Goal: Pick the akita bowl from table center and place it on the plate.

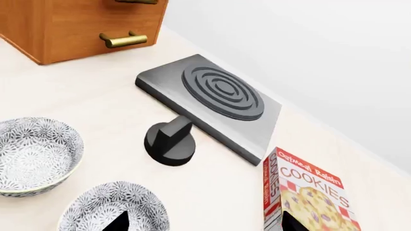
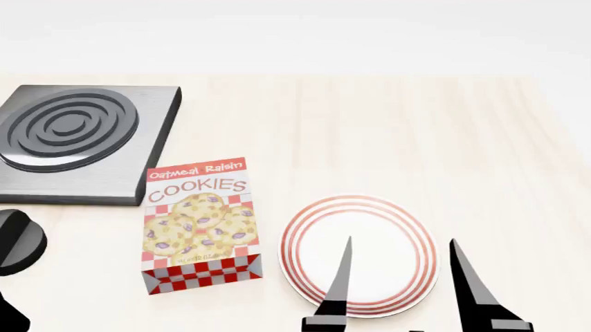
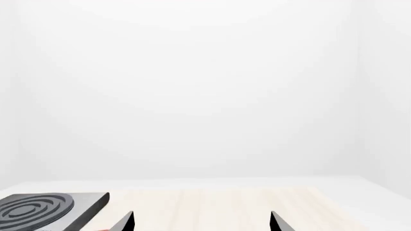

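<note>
Two alike speckled grey-and-white bowls sit upright and empty on the worktop, near each other but apart; which is the akita bowl (image 1: 112,207) and which the second bowl (image 1: 35,156) cannot be told. The plate (image 2: 406,228), white with red rim rings, lies flat and bare near the worktop's front edge
</note>
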You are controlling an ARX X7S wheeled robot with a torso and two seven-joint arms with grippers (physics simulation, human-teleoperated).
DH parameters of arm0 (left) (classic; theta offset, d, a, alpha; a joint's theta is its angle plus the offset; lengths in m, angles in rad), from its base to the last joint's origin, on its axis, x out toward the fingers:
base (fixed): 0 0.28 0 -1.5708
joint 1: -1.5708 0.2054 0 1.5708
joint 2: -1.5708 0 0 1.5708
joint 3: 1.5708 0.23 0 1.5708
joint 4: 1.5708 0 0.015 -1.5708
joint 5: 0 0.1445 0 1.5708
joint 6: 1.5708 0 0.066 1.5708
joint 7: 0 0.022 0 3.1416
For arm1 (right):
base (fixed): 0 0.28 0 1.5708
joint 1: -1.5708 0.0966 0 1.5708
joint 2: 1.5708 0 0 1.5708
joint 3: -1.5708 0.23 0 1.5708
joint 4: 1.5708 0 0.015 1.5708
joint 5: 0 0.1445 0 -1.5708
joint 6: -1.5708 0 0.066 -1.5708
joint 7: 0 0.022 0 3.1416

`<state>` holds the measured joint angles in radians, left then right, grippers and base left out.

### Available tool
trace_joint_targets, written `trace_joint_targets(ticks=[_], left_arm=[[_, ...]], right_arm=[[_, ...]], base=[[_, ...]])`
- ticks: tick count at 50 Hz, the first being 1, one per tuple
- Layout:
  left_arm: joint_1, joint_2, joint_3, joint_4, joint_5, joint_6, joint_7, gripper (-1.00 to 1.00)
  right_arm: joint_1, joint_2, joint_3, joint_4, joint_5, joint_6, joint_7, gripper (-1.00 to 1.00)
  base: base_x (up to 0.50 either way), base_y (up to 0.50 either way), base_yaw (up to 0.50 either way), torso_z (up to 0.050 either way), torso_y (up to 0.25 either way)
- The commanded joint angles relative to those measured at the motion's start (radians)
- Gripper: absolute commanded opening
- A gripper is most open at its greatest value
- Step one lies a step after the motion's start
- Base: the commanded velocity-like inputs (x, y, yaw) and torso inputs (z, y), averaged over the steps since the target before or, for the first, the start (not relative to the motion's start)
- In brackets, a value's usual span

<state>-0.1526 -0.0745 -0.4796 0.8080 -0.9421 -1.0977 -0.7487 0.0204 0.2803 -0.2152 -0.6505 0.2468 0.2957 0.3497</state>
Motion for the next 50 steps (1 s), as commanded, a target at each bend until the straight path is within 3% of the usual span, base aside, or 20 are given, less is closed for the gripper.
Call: trace_joint_targets(ticks=[1, 20, 27, 35, 50], left_arm=[[-0.035, 0.002, -0.066, 0.031, -0.057, -0.051, -0.119, 1.00], [-0.063, -0.007, -0.101, -0.016, -0.015, -0.069, -0.323, 1.00], [-0.024, -0.010, -0.057, -0.064, 0.062, 0.010, -0.288, 1.00], [-0.046, -0.022, -0.049, -0.096, 0.045, -0.013, -0.319, 1.00], [0.001, -0.038, 0.021, -0.184, 0.112, 0.095, -0.227, 1.00]], right_arm=[[0.002, -0.001, 0.005, 0.002, -0.004, 0.000, -0.005, 1.00], [-0.003, 0.009, 0.000, 0.029, -0.001, -0.035, -0.002, 1.00], [0.001, 0.012, -0.001, 0.011, 0.005, -0.013, 0.009, 1.00], [0.003, 0.015, -0.003, 0.030, 0.008, -0.026, 0.007, 1.00], [0.002, 0.021, -0.014, 0.035, 0.007, -0.031, 0.012, 1.00]], base=[[0.00, 0.00, 0.00, 0.000, 0.000], [0.00, 0.00, 0.00, 0.000, 0.000], [0.00, 0.00, 0.00, 0.000, 0.000], [0.00, 0.00, 0.00, 0.000, 0.000], [0.00, 0.00, 0.00, 0.000, 0.000]])
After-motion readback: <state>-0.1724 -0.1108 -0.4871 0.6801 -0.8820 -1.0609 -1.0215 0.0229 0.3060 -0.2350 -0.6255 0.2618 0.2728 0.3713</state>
